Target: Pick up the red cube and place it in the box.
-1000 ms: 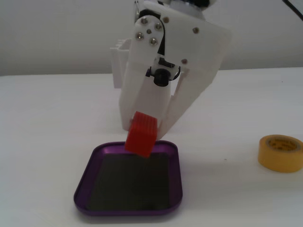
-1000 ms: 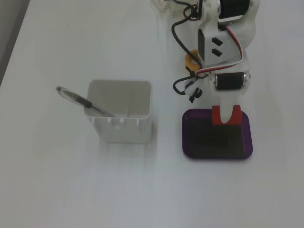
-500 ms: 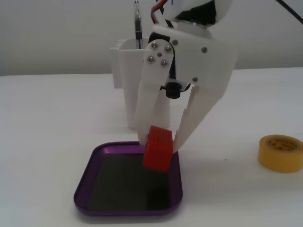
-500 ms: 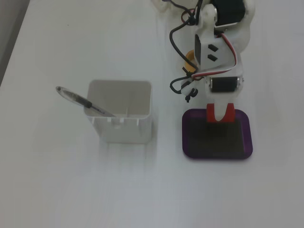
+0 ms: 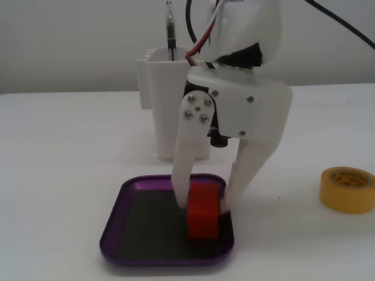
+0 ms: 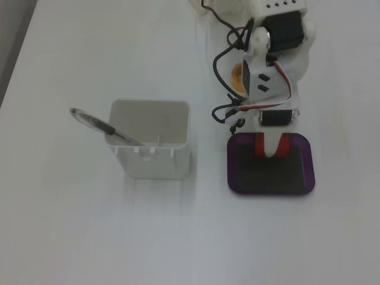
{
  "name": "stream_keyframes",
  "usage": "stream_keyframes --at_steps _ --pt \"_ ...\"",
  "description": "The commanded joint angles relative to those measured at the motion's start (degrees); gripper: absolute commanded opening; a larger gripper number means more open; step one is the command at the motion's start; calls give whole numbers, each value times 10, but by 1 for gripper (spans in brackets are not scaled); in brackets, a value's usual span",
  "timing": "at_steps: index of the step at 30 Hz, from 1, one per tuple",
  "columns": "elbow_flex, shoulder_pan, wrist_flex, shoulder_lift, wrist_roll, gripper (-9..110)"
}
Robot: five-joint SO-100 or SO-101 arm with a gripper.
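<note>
Red and ridged, the small plastic cube (image 5: 203, 211) is sitting inside the shallow purple metallic tray (image 5: 117, 225) at the lower centre of a fixed view, resting on its dark bottom near the tray's right side. The white two-finger tool (image 5: 202, 202) is reaching down from the upper right with the cube between its fingers. Behind the tray a tall white plastic pen holder (image 5: 161, 88) is standing on the white table (image 5: 58, 152), and a yellow tape roll (image 5: 347, 188) is lying at the right edge.

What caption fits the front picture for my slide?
End effector has its fingers around the red cube inside the purple box, beside a yellow tape roll.
</note>
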Motion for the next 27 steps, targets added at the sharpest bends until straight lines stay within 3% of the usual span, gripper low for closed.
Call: stream_keyframes --at_steps 1,9,17,22,27 --pt "-15 2 -2 6 -2 13" --pt "-91 5 44 27 4 15" --pt "-227 1 226 86 0 21" --pt "-232 4 335 159 -24 20" --pt "-204 6 367 265 -54 20"
